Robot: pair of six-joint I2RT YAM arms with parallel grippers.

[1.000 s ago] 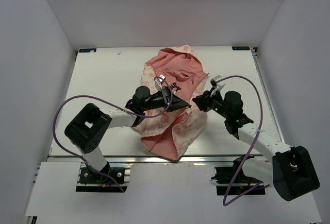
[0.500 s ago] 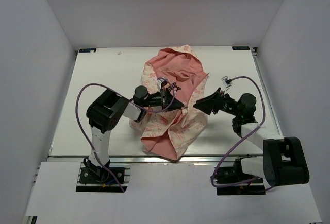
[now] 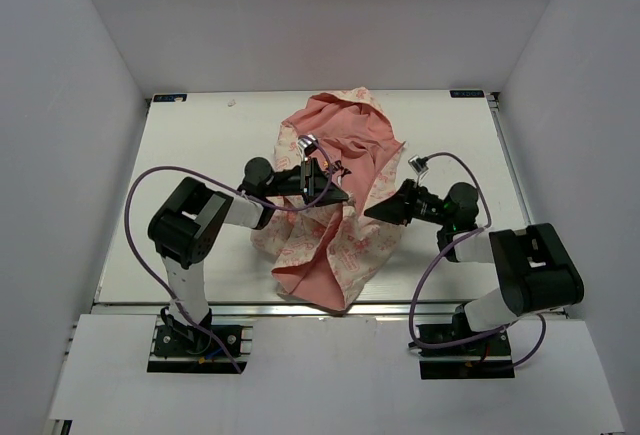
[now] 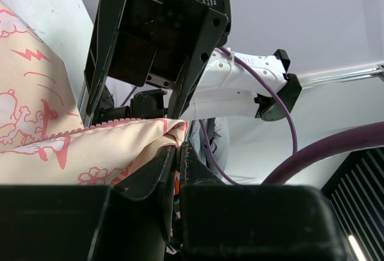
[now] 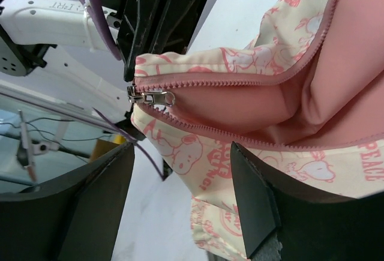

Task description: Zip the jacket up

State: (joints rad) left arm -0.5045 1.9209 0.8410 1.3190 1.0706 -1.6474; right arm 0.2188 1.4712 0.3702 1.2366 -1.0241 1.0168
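Now left gripper (image 4: 178, 153) pinching jacket (image 3: 335, 245) edge: keep it taut. Right gripper (image 5: 180, 153) spread; centre on zipper pull (image 5: 151, 98), clamp, draw straight.

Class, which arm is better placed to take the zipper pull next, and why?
Right. The right gripper is open and faces the zipper pull directly; the left gripper is shut on the jacket beside the zipper, anchoring it.

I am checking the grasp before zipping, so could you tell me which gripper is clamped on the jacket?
The left gripper: its fingers are pinched shut on the jacket at its cream edge. The right gripper is open, fingers spread wide.
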